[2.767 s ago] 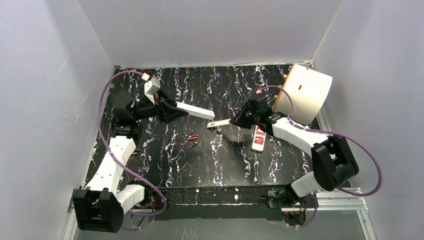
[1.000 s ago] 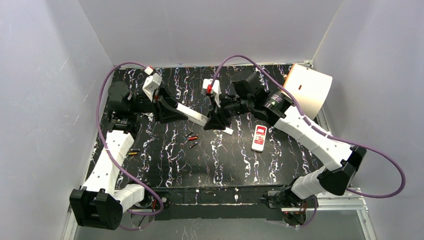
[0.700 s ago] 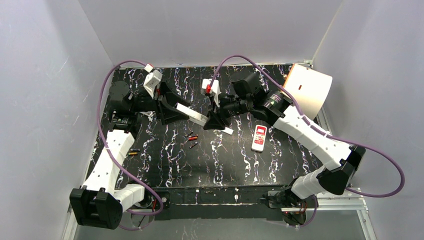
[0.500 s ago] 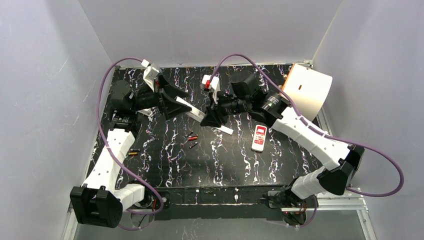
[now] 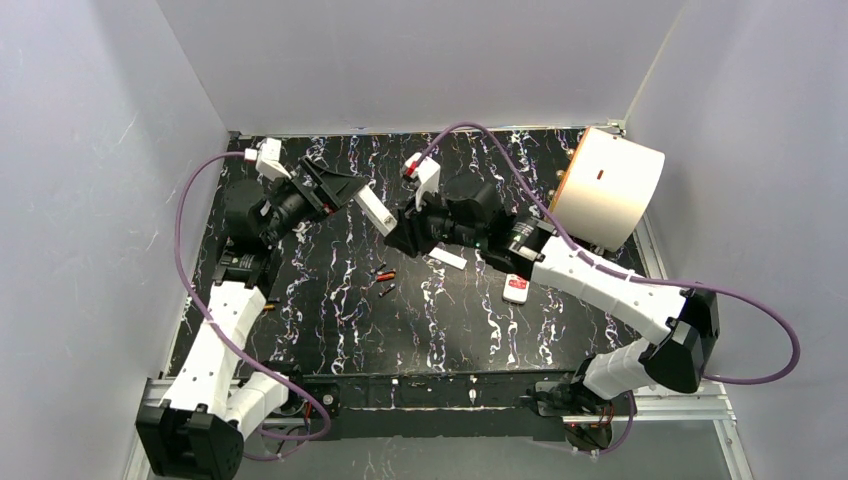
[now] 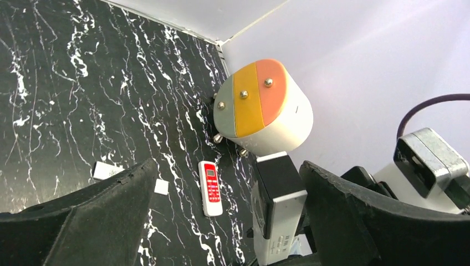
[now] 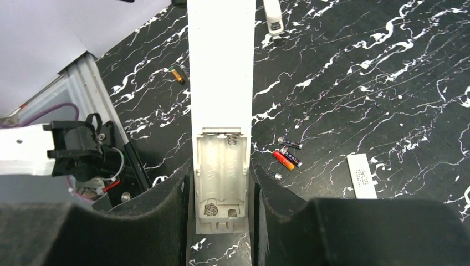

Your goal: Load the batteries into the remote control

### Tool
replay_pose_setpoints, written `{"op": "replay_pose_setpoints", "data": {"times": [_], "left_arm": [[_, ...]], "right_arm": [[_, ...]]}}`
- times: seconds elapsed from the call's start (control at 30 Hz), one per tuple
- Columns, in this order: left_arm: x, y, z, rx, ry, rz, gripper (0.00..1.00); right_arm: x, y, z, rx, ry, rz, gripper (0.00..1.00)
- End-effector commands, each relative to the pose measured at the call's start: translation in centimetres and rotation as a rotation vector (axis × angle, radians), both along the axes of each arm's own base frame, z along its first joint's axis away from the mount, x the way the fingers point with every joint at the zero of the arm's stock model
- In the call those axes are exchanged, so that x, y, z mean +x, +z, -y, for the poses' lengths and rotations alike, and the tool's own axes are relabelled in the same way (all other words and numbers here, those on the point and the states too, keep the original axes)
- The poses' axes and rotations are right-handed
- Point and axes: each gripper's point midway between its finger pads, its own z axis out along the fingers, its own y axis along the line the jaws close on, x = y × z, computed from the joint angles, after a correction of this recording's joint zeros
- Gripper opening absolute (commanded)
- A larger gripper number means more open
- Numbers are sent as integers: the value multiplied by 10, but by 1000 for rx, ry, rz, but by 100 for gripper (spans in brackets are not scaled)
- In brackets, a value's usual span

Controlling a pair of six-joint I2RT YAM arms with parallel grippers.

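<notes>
The white remote control [image 5: 378,211] hangs above the table with my right gripper [image 5: 403,236] shut on its lower end. In the right wrist view the remote control [image 7: 220,83] shows its open battery compartment [image 7: 220,172], empty, with springs bare. My left gripper [image 5: 345,188] is open at the remote's far end; the remote control [image 6: 277,216] stands between its spread fingers without touching them. Four batteries [image 7: 286,159] lie together on the table below, also seen as batteries [image 5: 385,278] from above. Two further batteries lie apart to the left.
A white oblong cover [image 5: 447,259] lies beside the right gripper. A red-and-white remote [image 5: 515,290] rests on the table right of it. A large cream drum [image 5: 605,190] with an orange and yellow end stands at the back right corner. White walls enclose the black marbled table [image 5: 450,330].
My left gripper has opened, let go of the white remote and drawn back up and left. My right gripper has taken hold and carried the remote leftward.
</notes>
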Motion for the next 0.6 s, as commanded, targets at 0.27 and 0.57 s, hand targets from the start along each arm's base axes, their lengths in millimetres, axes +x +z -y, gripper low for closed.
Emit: {"op": "replay_pose_setpoints", "data": {"times": [0.27, 0.57], "left_arm": [[-15, -46, -24, 21, 164, -190, 97], [-16, -61, -25, -32, 193, -272, 82]], "right_arm": [[-1, 4, -28, -49, -228, 52, 2], [-14, 0, -41, -69, -216, 71, 3]]}}
